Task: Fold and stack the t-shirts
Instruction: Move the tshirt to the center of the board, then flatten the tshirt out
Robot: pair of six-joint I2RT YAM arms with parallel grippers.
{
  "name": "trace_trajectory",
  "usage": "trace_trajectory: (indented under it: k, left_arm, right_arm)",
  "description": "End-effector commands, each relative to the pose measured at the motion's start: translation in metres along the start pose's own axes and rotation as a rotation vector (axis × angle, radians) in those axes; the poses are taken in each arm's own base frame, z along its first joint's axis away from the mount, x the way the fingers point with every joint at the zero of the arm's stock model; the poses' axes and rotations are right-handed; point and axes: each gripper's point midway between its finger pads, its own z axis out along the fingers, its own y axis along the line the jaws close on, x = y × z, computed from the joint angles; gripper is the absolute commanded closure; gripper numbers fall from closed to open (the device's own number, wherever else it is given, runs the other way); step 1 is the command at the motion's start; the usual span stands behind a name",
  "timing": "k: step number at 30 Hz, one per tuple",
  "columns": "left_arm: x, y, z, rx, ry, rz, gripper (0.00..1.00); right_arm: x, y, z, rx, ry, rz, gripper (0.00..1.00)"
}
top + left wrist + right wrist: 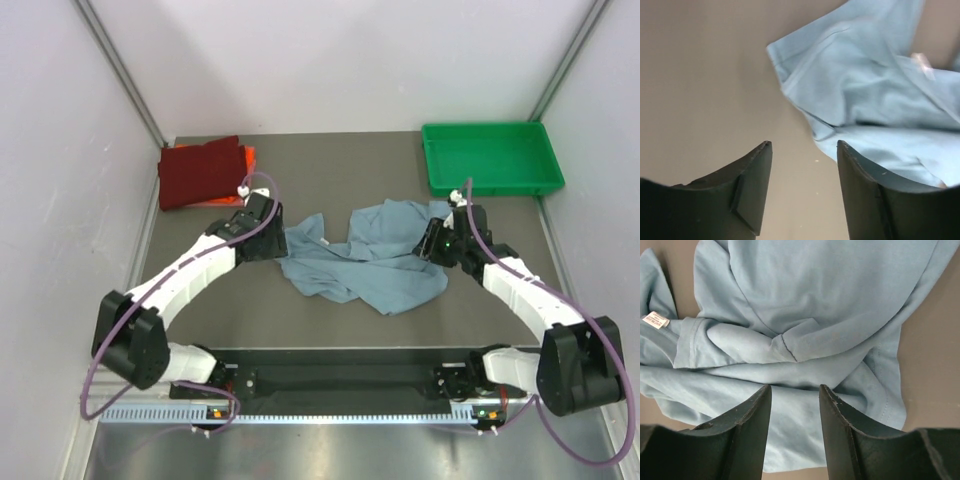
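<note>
The grey-blue t-shirt [370, 255] lies crumpled in the middle of the table. My left gripper [272, 240] is open at its left edge, above bare table; in the left wrist view the shirt [865, 85] lies ahead and right of the gripper [804, 145]. My right gripper [432, 243] is open over the shirt's right side; in the right wrist view the shirt [805, 315] fills the frame under the gripper [795, 387], holding nothing. The dark red t-shirt [200, 171] lies folded at the back left on the orange t-shirt [248, 156], of which only an edge shows.
A green plastic tray [490, 157] stands at the back right corner. White walls close in the table on the left, right and back. A white label [656, 319] shows on the shirt's neck area.
</note>
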Motion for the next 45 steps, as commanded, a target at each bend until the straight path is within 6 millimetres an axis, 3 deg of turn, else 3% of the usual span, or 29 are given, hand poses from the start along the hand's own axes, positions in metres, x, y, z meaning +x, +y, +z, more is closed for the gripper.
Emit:
trace_trajectory:
  k: [1, 3, 6, 7, 9, 10, 13, 17, 19, 20, 22, 24, 28, 31, 34, 35, 39, 45]
  left_arm:
    - [-0.038, -0.025, -0.04, 0.163, -0.156, 0.072, 0.38]
    - [-0.053, -0.044, -0.05, 0.261, -0.205, 0.115, 0.34]
    - [-0.067, -0.047, -0.044, 0.227, -0.2, 0.148, 0.3]
    - [-0.062, -0.045, -0.027, 0.181, -0.151, 0.148, 0.3]
    - [-0.062, -0.042, -0.017, 0.123, -0.106, 0.136, 0.29]
    - [-0.056, -0.032, -0.002, 0.05, -0.071, 0.14, 0.29]
    - [-0.051, -0.029, 0.016, 0.025, -0.035, 0.109, 0.27]
    - [-0.048, -0.05, 0.028, 0.132, 0.012, 0.056, 0.27]
    - [-0.045, -0.049, 0.036, 0.114, 0.03, 0.058, 0.26]
    - [-0.043, -0.044, 0.038, 0.085, 0.038, 0.061, 0.27]
    - [-0.041, -0.039, 0.044, 0.056, 0.047, 0.08, 0.27]
    - [-0.038, -0.033, 0.047, 0.033, 0.055, 0.092, 0.26]
    - [-0.025, -0.034, 0.055, 0.037, 0.11, 0.106, 0.28]
    - [-0.021, -0.036, 0.06, 0.048, 0.118, 0.11, 0.31]
    - [-0.022, -0.041, 0.064, 0.065, 0.126, 0.111, 0.46]
    - [-0.026, -0.044, 0.063, 0.073, 0.12, 0.109, 0.68]
    - [-0.029, -0.054, 0.058, 0.12, 0.118, 0.097, 1.0]
    - [-0.019, -0.063, 0.041, 0.209, 0.133, 0.071, 1.0]
  right_arm:
    - [-0.012, 0.009, -0.001, -0.03, -0.053, -0.004, 0.56]
    - [-0.016, 0.012, -0.004, -0.039, -0.067, -0.012, 0.56]
    - [-0.018, 0.019, -0.001, -0.059, -0.071, -0.015, 0.55]
    - [-0.015, 0.022, 0.001, -0.064, -0.061, -0.02, 0.56]
    - [-0.015, 0.025, 0.007, -0.069, -0.052, -0.026, 0.55]
    - [-0.014, 0.027, 0.009, -0.066, -0.045, -0.038, 0.54]
    - [-0.019, 0.023, 0.016, -0.03, -0.028, -0.052, 0.48]
    - [-0.044, 0.039, 0.017, -0.043, -0.054, -0.026, 0.39]
    - [-0.053, 0.032, 0.024, 0.015, -0.061, -0.018, 0.37]
    - [-0.069, 0.034, 0.022, 0.033, -0.084, -0.026, 0.36]
    - [-0.08, 0.014, 0.029, 0.133, -0.089, -0.043, 0.36]
    - [-0.093, 0.01, 0.03, 0.158, -0.111, -0.051, 0.37]
    - [-0.084, 0.006, 0.046, 0.162, -0.07, -0.017, 0.38]
    - [-0.065, -0.001, 0.061, 0.179, -0.015, -0.015, 0.38]
    - [-0.058, -0.005, 0.071, 0.181, 0.008, -0.023, 0.37]
    - [-0.067, 0.002, 0.073, 0.162, -0.012, -0.031, 0.37]
    - [-0.088, 0.04, 0.082, 0.024, -0.043, -0.064, 0.4]
    - [-0.094, 0.058, 0.111, 0.044, -0.008, -0.058, 0.41]
